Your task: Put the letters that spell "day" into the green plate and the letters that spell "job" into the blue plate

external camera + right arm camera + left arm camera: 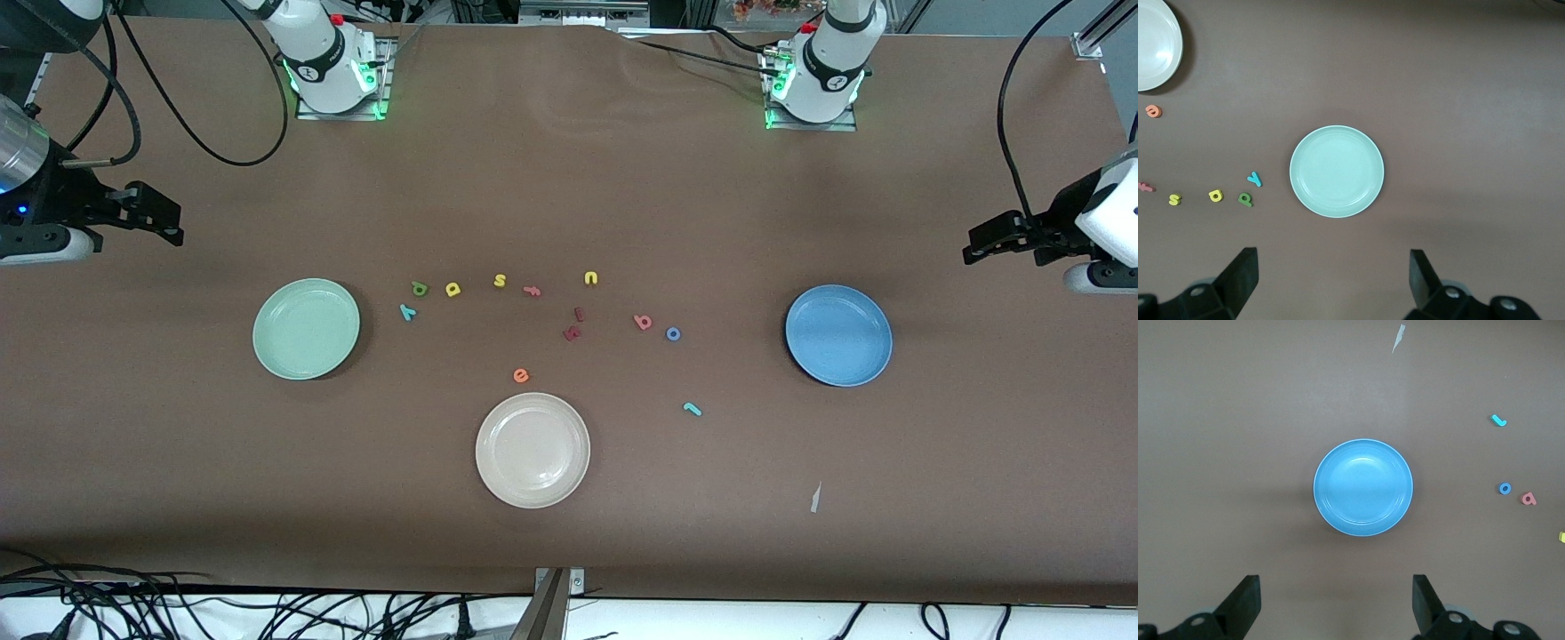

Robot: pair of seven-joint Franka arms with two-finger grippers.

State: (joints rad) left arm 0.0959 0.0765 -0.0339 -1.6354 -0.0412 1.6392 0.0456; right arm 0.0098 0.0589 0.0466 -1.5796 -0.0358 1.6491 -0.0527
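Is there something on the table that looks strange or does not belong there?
Yes: a small pale scrap, like torn paper or tape, lies on the table, nearer the front camera than the blue plate. It is no letter or plate. Nothing looks spilled or damaged.

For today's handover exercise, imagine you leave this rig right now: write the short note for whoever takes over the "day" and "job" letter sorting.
Left gripper: open, empty, waiting at its end of the table.
Right gripper: open, empty, waiting at its own end.
Green plate and blue plate: both hold nothing.
Green d, yellow a and teal y lie on the table beside the green plate.
Pink b and blue o lie toward the blue plate; teal j lies nearer the front camera.
Done: nothing. Left: all six letters.
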